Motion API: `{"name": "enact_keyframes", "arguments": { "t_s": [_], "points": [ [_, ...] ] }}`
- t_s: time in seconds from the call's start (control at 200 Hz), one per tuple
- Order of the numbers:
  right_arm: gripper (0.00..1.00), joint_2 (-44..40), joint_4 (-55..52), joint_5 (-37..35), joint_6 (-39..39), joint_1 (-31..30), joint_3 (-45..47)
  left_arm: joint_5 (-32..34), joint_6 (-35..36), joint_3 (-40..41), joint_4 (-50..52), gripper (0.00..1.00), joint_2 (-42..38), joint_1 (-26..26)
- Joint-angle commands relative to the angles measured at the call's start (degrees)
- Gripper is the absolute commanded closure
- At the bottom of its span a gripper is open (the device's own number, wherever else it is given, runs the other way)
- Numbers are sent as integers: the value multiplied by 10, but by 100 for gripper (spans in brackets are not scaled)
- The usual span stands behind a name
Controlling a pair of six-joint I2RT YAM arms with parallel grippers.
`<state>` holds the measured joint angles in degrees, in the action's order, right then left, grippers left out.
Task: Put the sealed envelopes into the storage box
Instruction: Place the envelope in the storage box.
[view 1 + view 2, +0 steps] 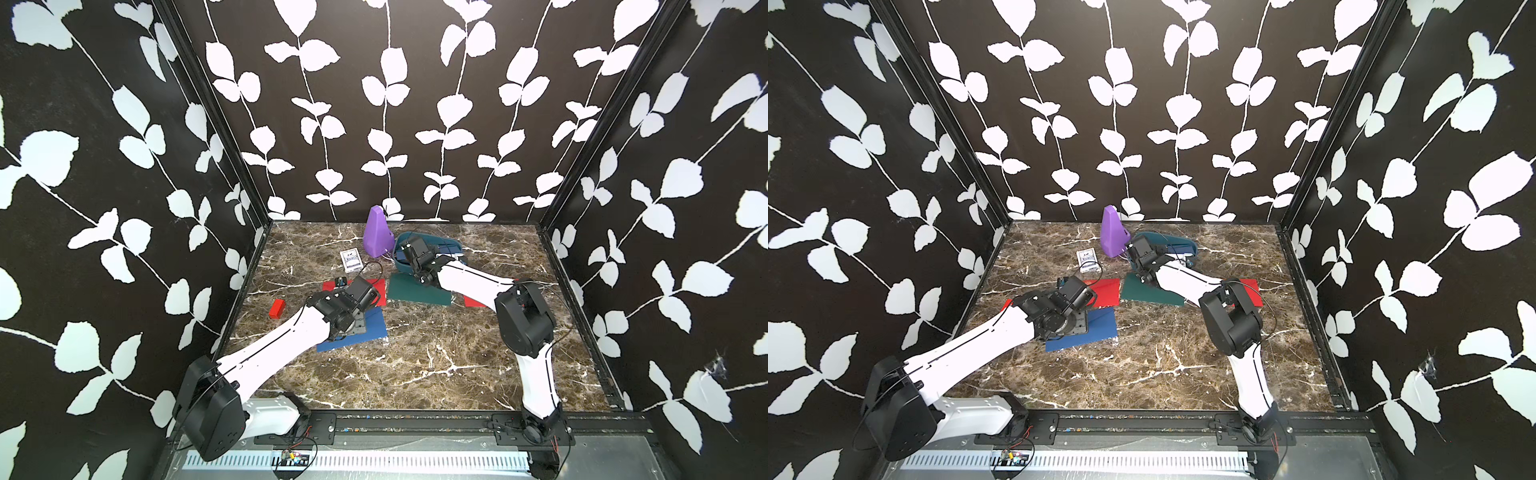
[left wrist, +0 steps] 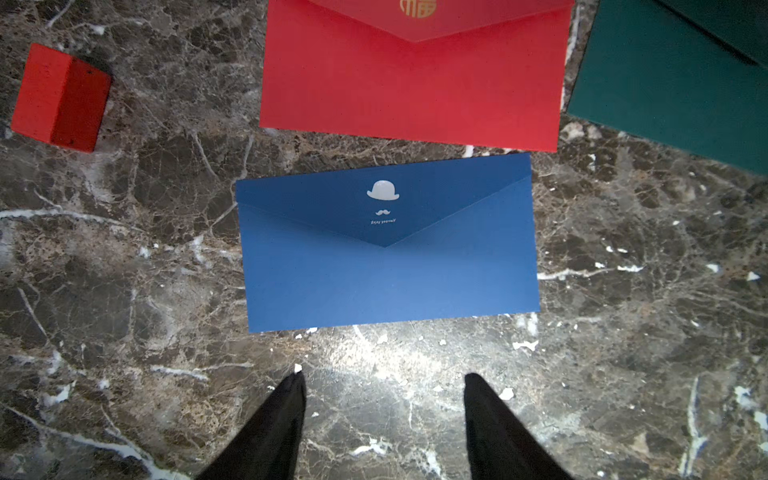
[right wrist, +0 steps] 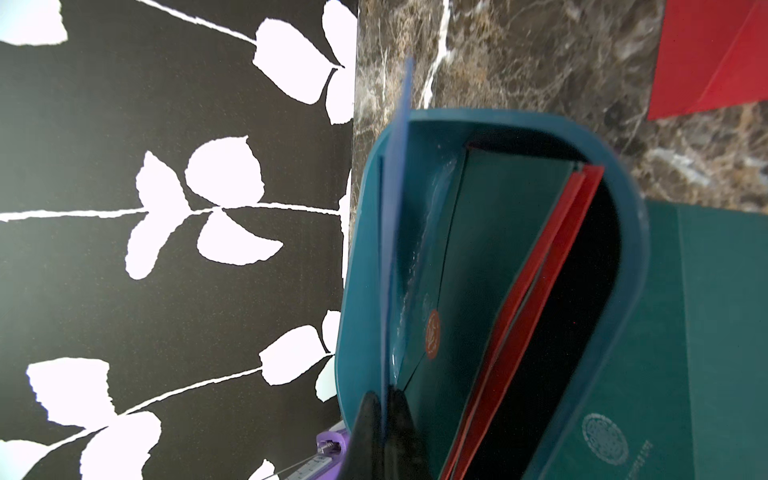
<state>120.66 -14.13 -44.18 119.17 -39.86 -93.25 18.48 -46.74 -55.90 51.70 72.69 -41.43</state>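
The teal storage box (image 3: 636,249) stands at the back of the table, its rim (image 1: 451,245) partly covered by my right arm. Inside lean a green sealed envelope (image 3: 478,257) with an orange sticker and a red one (image 3: 552,266). My right gripper (image 3: 384,395) is shut on a blue envelope (image 3: 395,249), held edge-on over the box's wall. My left gripper (image 2: 384,378) hangs open above bare marble, just short of another blue envelope (image 2: 386,270) lying flat. Beyond it lie a red envelope (image 2: 415,83) and a green envelope (image 2: 665,75).
A purple pyramid (image 1: 376,232) stands right beside the box. A white card pack (image 1: 351,261) lies in front of it, and a small red block (image 1: 277,308) sits near the left wall. Another red envelope (image 1: 1252,291) lies under the right arm.
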Motion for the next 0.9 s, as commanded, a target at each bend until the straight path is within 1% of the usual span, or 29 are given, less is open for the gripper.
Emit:
{"name": "enact_keyframes", "arguments": {
  "t_s": [0.0,0.07,0.2,0.23,0.29,0.35,0.475,0.56,0.65,0.695,0.75,0.79,0.83,0.845,0.895],
  "points": [
    [97,14,-41,-10,40,-12,-46,8,1,-10,23,37,-9,-1],
    [95,16,-53,-16,44,-14,-48,12,1,-7,25,36,-18,-1],
    [94,14,-63,-21,49,-14,-40,14,2,0,25,37,-27,-1],
    [91,14,-60,-19,48,-14,-36,13,2,0,25,37,-27,-1],
    [80,11,-57,-16,45,-14,-31,13,1,0,25,37,-27,-1],
    [74,5,-49,-13,27,-14,-25,12,1,0,24,37,-27,-1],
    [66,-17,-34,-13,-16,-14,-9,11,-2,-2,20,37,-26,-1],
    [63,-33,-32,-14,-48,-14,-4,11,0,-6,17,36,-25,-2],
    [58,-54,-23,-13,-101,-13,3,10,0,-11,16,37,-20,-1],
    [55,-67,-18,-1,-132,-11,8,8,-1,-14,16,37,-18,-2],
    [51,-87,5,17,-193,-6,26,4,1,-16,16,37,-15,-1],
    [48,-105,24,36,-255,-1,42,1,2,-17,17,37,-13,-1],
    [42,-125,37,58,-322,5,57,-1,0,-18,23,37,-8,-2],
    [35,-132,38,65,-348,7,62,-2,0,-19,26,37,-6,-2],
    [26,-159,39,89,-438,13,80,-4,-5,-18,37,37,2,-3]
  ]
}}
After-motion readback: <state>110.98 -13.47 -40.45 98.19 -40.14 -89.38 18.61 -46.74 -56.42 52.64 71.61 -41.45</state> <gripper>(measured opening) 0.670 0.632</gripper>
